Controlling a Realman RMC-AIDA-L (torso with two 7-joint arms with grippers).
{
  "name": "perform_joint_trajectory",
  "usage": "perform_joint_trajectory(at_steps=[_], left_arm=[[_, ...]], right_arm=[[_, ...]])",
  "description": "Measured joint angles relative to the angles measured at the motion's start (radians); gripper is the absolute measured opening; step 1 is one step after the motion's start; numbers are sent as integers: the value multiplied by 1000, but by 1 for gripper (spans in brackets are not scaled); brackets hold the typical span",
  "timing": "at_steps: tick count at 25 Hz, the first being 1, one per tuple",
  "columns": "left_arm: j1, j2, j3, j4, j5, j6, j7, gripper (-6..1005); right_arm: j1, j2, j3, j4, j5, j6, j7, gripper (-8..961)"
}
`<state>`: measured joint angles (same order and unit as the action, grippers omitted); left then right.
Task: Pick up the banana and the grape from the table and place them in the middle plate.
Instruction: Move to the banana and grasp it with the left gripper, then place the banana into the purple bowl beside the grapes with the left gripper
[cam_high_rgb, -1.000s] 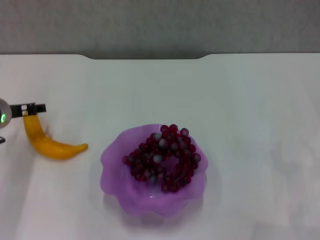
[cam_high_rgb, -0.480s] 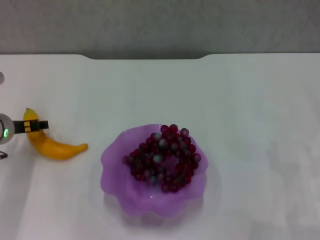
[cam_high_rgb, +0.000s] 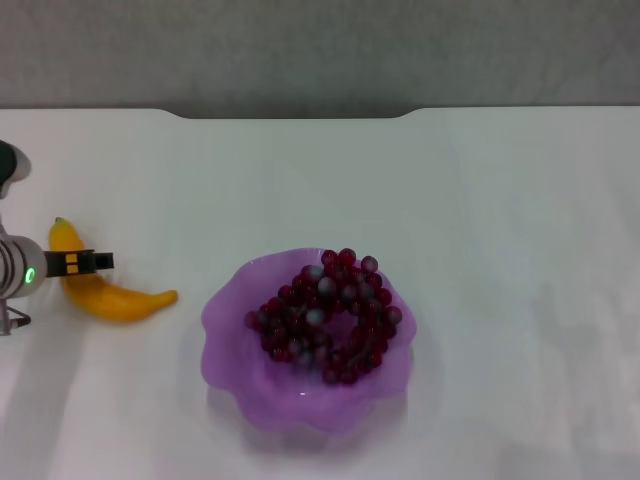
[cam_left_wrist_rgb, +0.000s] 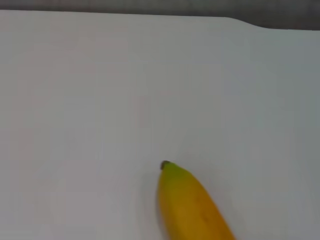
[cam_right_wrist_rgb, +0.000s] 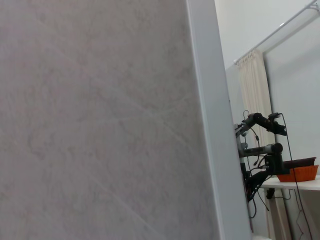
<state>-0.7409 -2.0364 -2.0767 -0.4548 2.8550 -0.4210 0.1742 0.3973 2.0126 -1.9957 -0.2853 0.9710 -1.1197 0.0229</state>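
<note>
Hovering my left gripper (cam_high_rgb: 95, 262) over the banana (cam_high_rgb: 115, 298) left of the middle plate (cam_high_rgb: 225, 330), jaw opening indiscernible, I risk rolling it through an off-centre close.

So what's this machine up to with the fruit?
It is putting fruit into the purple plate in the middle of the white table. The grapes are already in it. The banana lies on the table off to the robot's left, and the left pincer is right over its upper end, seemingly about to grab it. The right arm is out of sight.
</note>
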Motion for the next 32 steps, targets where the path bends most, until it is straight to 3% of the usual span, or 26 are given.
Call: perform_joint_trajectory(at_steps=[6,11,22,25,32], left_arm=[[-1,-1,16,1,-8,0,0,802],[-2,-1,17,1,-4,17,4,601],[-3,3,70,-14,3,46,6,476],[-5,5,99,-60,5,12,8,477],[53,1,198,-315,-12,-129,10,479]], right_arm=[[0,0,0,-1,0,0,0,891],[0,0,0,-2,0,-2,0,891],[-4,0,-2,3,0,-2,2,892],[-7,0,-1,4,3,-2,5,892],[-9,0,-1,7,6,2,4,892]])
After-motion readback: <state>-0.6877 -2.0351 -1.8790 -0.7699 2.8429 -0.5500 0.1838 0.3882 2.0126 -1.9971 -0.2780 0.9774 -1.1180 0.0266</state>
